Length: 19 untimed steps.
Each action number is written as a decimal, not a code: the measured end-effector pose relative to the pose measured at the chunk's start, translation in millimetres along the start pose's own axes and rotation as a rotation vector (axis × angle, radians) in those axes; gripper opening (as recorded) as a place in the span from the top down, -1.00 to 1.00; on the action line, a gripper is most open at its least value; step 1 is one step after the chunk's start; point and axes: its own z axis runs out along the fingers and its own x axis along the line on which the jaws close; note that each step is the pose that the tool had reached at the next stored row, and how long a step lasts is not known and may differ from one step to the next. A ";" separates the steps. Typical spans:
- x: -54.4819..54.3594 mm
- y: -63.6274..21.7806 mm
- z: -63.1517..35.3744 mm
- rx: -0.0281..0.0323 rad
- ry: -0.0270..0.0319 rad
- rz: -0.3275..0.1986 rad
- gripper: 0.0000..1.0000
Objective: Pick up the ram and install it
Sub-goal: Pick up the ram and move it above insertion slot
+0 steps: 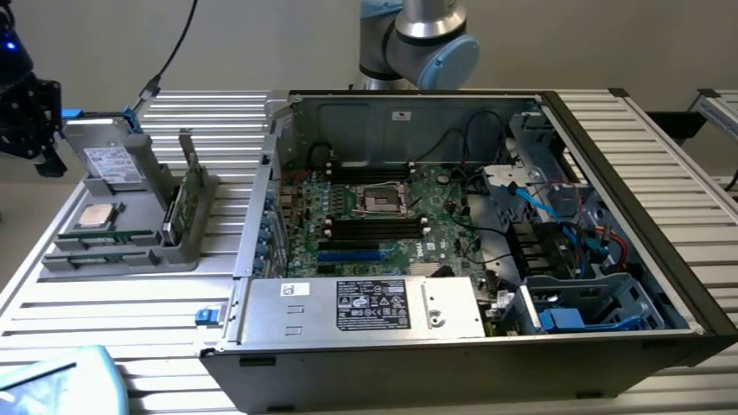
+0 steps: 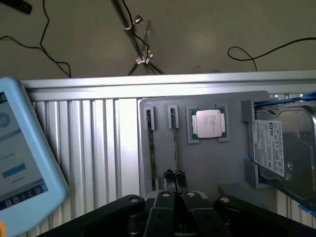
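Observation:
Two rams, thin green sticks, stand on edge in narrow slots of the grey parts tray [image 2: 217, 168]; one ram [image 2: 174, 145] runs straight out from my fingertips, the other ram [image 2: 151, 153] lies just beside it. In the exterior view the sticks [image 1: 106, 237] lie at the tray's front, on the exterior view's left. My gripper [image 2: 174, 177] hangs above the tray with its fingers close together and nothing between them. In the exterior view the gripper [image 1: 47, 162] is high at the far left, apart from the tray. The black motherboard slots [image 1: 372, 226] sit inside the open computer case [image 1: 623, 285].
On the tray also lie a square silver processor [image 2: 208, 123] and a silver labelled hard drive [image 2: 279, 148]. A green card [image 1: 185, 201] stands upright at the tray's edge. A light-blue tablet [image 2: 19, 158] rests on the slatted table [image 2: 98, 143]. Cables cross the floor beyond.

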 end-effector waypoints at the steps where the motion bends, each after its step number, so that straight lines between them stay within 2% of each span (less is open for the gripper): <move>1: 0.0 0.0 0.0 0.0007 0.0010 -0.018 0.80; 14: 0.0 0.0 0.3 0.0095 0.0143 -0.254 0.80; 19: 0.1 0.2 0.2 0.0099 0.0151 -0.269 0.80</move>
